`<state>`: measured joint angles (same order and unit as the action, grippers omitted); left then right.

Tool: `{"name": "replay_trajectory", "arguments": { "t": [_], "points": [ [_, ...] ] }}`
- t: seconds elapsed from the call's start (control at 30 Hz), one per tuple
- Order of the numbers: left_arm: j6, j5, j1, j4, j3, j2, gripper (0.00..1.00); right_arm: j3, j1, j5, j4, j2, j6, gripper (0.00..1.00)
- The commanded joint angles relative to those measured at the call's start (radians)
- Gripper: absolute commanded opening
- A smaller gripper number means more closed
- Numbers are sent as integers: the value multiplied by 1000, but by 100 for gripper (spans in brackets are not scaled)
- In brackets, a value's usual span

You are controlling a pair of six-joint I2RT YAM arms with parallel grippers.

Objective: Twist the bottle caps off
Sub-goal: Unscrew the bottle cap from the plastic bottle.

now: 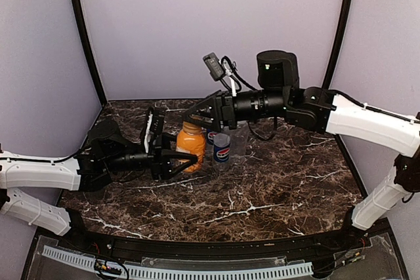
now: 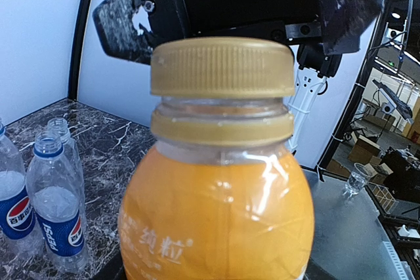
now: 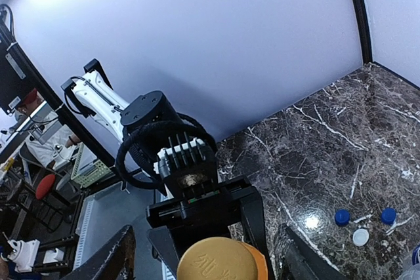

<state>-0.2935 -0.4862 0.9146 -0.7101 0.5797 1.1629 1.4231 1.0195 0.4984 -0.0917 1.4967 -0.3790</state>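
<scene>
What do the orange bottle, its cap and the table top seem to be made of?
The orange bottle: probably clear glossy plastic; orange drink shows through, with bright glints. The cap: matte yellow-brown plastic, it seems, with fine ribs on its side. The table top: polished dark marble or an imitation; white veins and a lamp's reflection.

Overhead; wrist cameras close on bottle (image 2: pixel 216 195)

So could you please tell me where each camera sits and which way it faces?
Top external: above and behind the bases, looking down on the table; left arm and right arm show.
Left wrist: level with the orange bottle, facing it; own jaws not clearly seen.
Right wrist: above the orange cap, looking down; own jaws flank it.
Shared: both wrist views show that cap.
</scene>
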Motion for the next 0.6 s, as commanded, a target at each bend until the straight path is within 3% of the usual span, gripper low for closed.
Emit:
{"name": "replay_trajectory", "arguments": {
  "t": [0.0, 0.2, 0.57],
  "points": [
    [19, 35, -2, 6, 18, -33, 7, 25, 18, -46, 1, 18, -17, 66],
    [18, 40, -2, 2, 17, -37, 7, 24, 20, -48, -11, 23, -13, 61],
    [14, 41, -3, -1, 17, -30, 7, 11, 20, -27, -7, 25, 2, 36]
  ]
}}
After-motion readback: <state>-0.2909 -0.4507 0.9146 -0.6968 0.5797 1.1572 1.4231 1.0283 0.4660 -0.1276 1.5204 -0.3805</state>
